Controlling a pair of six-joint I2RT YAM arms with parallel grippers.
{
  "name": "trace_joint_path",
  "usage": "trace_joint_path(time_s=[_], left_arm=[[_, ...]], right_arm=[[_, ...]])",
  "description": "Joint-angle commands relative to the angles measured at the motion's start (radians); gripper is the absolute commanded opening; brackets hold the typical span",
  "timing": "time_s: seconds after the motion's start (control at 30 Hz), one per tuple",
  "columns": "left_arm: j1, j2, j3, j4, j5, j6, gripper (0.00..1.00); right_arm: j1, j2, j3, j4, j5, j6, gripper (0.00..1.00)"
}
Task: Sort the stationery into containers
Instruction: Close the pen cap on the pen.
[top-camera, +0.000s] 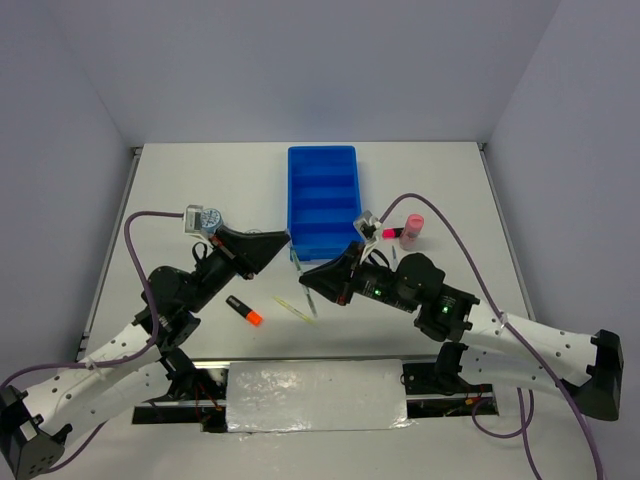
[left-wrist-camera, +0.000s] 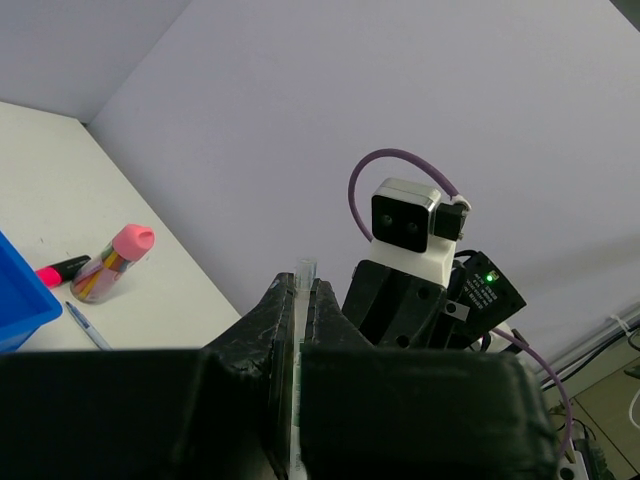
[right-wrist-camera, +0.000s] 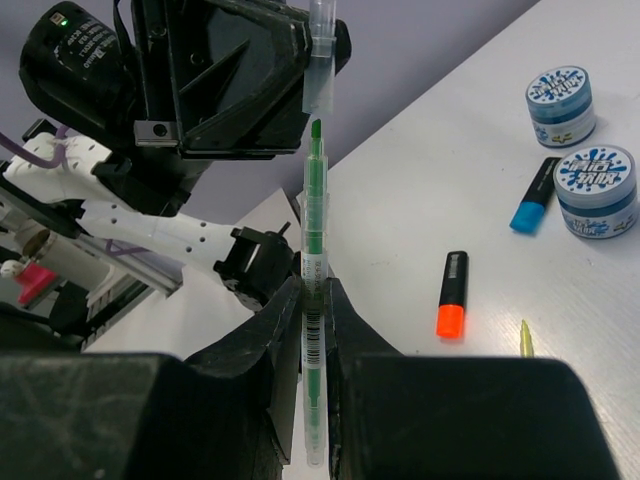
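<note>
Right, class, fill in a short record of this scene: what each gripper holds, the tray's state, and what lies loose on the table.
left gripper: shut on clear cap
right gripper: shut on green pen
cap and pen: in line, pen tip at the cap's mouth
blue tray: all four compartments look empty
loose on table: orange-ended marker, blue-ended marker, pink-ended marker, pink cylinder, first tub, second tub

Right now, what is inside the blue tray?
Nothing shows in the tray: all four compartments look bare. Its near right corner is covered by the right arm, so that spot cannot be checked.
</note>
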Motion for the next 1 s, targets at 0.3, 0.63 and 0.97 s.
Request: trace_joint_path(time_s=[0.3,0.63,0.97], left_arm=[[0.0,-0.01,-0.004,0.071,-0.011,-0.016,0.0],[0.0,-0.006,-0.007,0.048,-0.015,-0.011,0.0],[-0.002,-0.006,-0.018,0.063,0.004,-0.028,0.0]], right_arm=[[0.01,0.015,0.038,0.071,0.022,0.001,0.0],[0.01,0.009,0.039,0.072,0.031,0.001,0.0],[0.01,0.026,0.064,0.068,0.068,-0.005,0.0]])
